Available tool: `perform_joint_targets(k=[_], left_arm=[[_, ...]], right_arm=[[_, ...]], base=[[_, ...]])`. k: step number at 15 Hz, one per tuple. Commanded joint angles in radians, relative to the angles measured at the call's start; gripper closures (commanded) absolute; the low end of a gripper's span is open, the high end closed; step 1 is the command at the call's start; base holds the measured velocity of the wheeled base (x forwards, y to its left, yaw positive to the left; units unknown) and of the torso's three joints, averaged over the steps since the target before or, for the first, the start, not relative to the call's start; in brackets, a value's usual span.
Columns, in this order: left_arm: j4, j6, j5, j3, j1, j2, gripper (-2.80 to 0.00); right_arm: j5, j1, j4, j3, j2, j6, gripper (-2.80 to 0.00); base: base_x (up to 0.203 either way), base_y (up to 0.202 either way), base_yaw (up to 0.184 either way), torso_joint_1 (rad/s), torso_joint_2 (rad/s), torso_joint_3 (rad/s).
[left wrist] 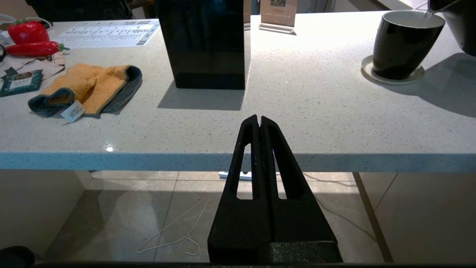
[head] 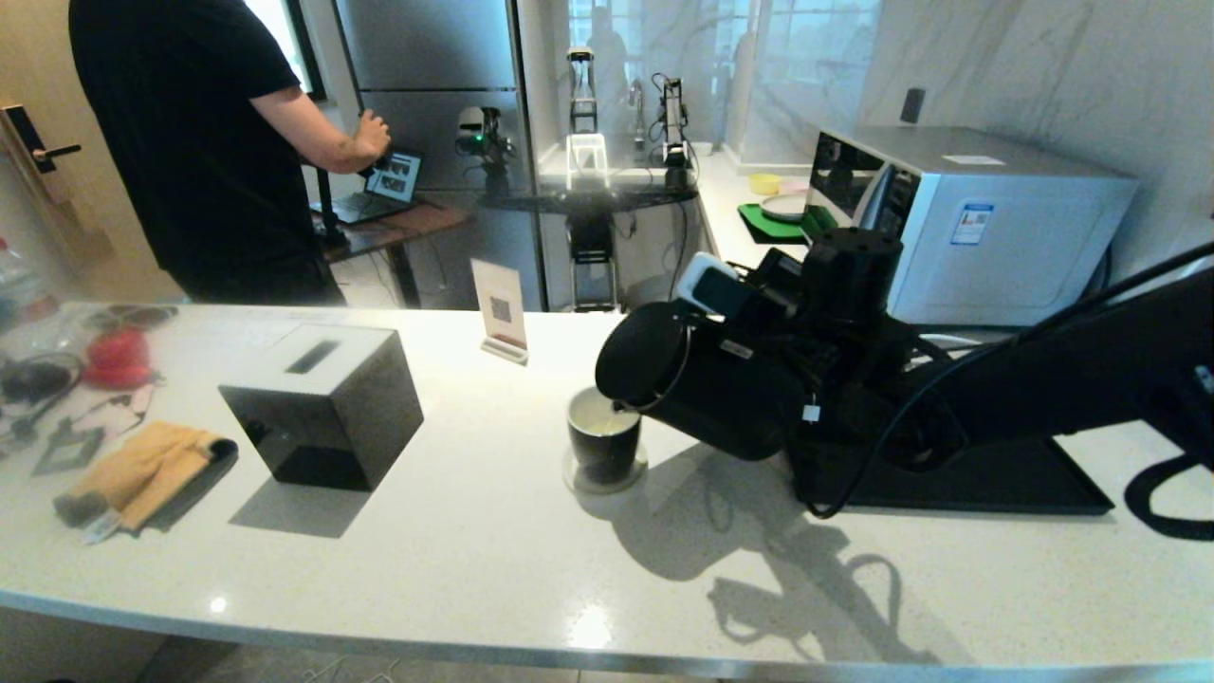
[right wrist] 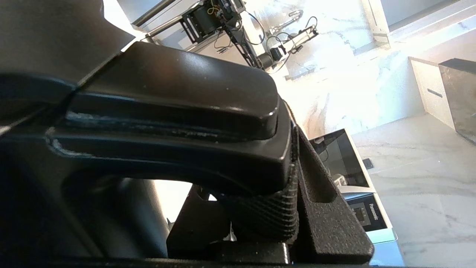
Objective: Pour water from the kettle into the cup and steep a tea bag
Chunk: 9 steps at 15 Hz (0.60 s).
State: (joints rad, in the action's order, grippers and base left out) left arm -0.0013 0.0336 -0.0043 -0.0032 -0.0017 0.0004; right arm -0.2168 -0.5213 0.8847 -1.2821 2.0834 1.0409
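The matte black kettle [head: 721, 389] is tipped to the left, its spout right over the cup [head: 604, 441]. My right gripper [head: 768, 285] is shut on the kettle's loop handle [right wrist: 167, 96], which fills the right wrist view between the fingers [right wrist: 319, 193]. The glossy black cup stands on a round pale coaster [left wrist: 392, 76]. A thin stream of water [left wrist: 427, 16] runs into it, and pale liquid [head: 607, 420] shows inside. My left gripper [left wrist: 259, 119] is shut and empty, hanging just off the counter's front edge. A tea bag in a dark green packet lies at the far left, beside the orange cloth.
A black cube box [head: 322, 403] with a slot stands left of the cup, an orange cloth [head: 142, 470] further left. The kettle's flat black base [head: 996, 484] lies on the right. A sign card [head: 500, 308], a microwave [head: 977, 218] and a person [head: 190, 142] are behind.
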Motion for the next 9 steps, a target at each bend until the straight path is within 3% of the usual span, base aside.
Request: perform_joint_targets(k=[1,9], left_arm=[[0.000,0.000,0.000,0.000,0.000,0.000,0.00],[0.000,0.000,0.000,0.000,0.000,0.000,0.00]], right_arm=[[-0.001,0.000,-0.005,-0.006,0.001,0.005,0.00],[0.001,0.000,-0.007,-0.011,-0.002,-0.001,0.00]], base=[[0.000,0.000,0.000,0.000,0.00,0.000],[0.000,0.000,0.000,0.000,0.00,0.000]])
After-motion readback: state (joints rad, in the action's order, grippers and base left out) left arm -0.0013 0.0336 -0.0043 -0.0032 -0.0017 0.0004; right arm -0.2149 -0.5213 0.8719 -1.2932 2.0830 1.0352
